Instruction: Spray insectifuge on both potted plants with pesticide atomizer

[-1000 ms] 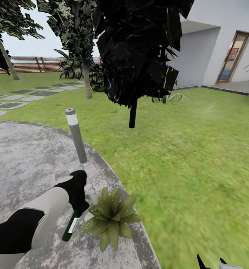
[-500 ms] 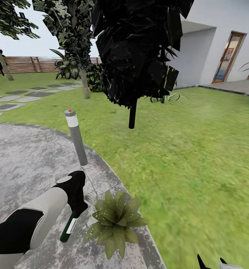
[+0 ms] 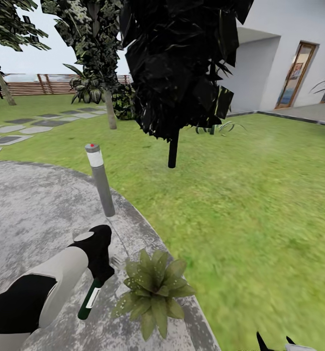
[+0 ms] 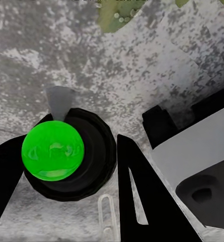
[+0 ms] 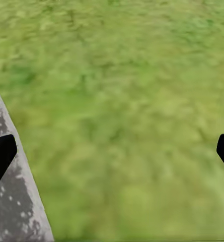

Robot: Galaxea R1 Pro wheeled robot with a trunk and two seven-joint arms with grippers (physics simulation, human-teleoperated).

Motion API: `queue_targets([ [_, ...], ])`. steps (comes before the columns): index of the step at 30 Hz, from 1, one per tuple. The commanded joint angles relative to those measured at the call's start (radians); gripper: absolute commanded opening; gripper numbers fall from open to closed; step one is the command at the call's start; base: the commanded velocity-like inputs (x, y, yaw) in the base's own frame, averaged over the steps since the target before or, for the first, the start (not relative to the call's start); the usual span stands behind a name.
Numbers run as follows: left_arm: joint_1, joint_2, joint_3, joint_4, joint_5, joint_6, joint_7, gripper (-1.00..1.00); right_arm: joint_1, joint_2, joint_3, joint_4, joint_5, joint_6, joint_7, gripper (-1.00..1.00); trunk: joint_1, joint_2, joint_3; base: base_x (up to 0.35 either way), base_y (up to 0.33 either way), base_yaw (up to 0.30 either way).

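Note:
My left gripper (image 3: 102, 274) is shut on the pesticide atomizer (image 3: 89, 298), a dark green bottle with a white label that hangs head up and slants down over the grey patio. In the left wrist view the bottle's round green head (image 4: 52, 153) sits between the black fingers (image 4: 137, 186). One potted plant (image 3: 155, 290), a low rosette of olive leaves, stands on the patio edge just right of the bottle; its leaf tips (image 4: 117, 17) show at the wrist view's border. My right gripper (image 3: 274, 342) is open over the lawn, fingertips (image 5: 1, 154) far apart.
A grey bollard lamp (image 3: 100, 179) stands on the patio rim beyond the left gripper. A dark-leaved tree (image 3: 172, 146) rises from the lawn ahead, with a low leafy plant (image 3: 216, 128) behind it. Stepping stones (image 3: 16, 130), the fence (image 3: 30, 87) and a white house (image 3: 279, 58) lie farther off.
The whole view has shifted slightly, so the camera moved; the rosette now sits a little lower and further right. The left gripper still holds the bottle beside it.

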Motion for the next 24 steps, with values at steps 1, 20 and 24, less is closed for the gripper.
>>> queue_targets([
  [1, 0.0, 0.0, -0.001, -0.002, -0.008, 0.008, -0.01, -1.0, -0.002, 0.0, -0.008, -0.001, 0.004, -0.004, 0.009, 1.0, 0.0, 0.0, -0.001, 0.094, 0.284, -0.214],
  [20, 0.002, -0.011, 0.002, -0.002, -0.008, 0.006, -0.01, -1.0, -0.002, 0.0, -0.008, -0.001, 0.004, -0.004, 0.009, 1.0, 0.0, 0.0, 0.001, 0.067, 0.132, -0.137],
  [24, 0.002, -0.011, 0.002, -0.002, -0.008, 0.006, -0.01, -1.0, -0.002, 0.0, -0.008, -0.001, 0.004, -0.004, 0.009, 1.0, 0.0, 0.0, 0.003, 0.0, 0.0, -0.241],
])
